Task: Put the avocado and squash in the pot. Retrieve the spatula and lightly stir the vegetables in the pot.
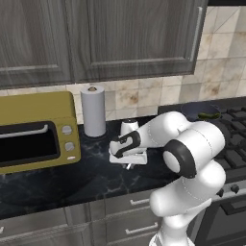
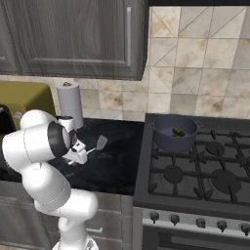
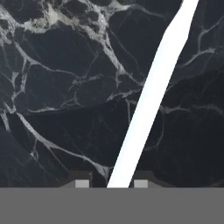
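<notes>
One white arm (image 1: pixel 192 158) folds low over the black marble counter (image 1: pixel 72 178), wrist bent down, gripper (image 3: pixel 111 183) w/ jaws apart either side of the spatula (image 2: pixel 100 143) handle near its end. Right of it on the stove (image 2: pixel 195 171), far-left burner, the pot (image 2: pixel 175 132) holds the squash (image 2: pixel 178 131). Avocado can't be made out.
</notes>
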### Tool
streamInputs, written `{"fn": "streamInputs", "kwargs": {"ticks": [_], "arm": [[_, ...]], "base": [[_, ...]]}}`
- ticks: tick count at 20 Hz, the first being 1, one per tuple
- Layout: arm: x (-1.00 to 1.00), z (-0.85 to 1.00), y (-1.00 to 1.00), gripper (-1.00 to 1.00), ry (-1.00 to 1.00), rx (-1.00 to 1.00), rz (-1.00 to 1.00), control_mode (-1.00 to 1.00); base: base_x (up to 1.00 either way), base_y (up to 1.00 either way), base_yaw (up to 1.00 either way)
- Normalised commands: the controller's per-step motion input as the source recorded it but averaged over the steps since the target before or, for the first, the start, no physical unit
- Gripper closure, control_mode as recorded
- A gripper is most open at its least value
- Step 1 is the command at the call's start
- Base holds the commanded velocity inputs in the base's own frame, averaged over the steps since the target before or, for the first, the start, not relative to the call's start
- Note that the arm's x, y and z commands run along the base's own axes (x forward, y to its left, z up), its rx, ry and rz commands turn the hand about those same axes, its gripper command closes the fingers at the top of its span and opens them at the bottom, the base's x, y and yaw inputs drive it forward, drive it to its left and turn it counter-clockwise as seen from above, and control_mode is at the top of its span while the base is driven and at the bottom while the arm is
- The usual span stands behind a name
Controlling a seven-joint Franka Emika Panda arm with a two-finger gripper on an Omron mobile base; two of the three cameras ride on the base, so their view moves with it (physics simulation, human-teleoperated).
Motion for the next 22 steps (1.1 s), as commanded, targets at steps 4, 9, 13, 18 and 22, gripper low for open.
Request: {"fn": "streamInputs", "kwargs": {"ticks": [4,9,13,18,22], "arm": [[0.0,-0.11,0.0,1.0,0.0,0.0,0.0,-1.0],[-0.14,-0.05,-0.04,1.0,0.0,0.0,0.0,-1.0],[-0.79,0.21,-0.49,1.0,-0.09,0.02,0.0,-1.0],[-0.96,0.72,-0.6,1.0,-0.06,0.09,0.01,-1.0],[-0.7,1.0,-0.53,1.0,0.0,0.16,0.07,-1.0]], "base": [[0.0,0.0,0.0],[0.0,0.0,0.0],[0.0,0.0,0.0],[0.0,0.0,0.0],[0.0,0.0,0.0]]}}
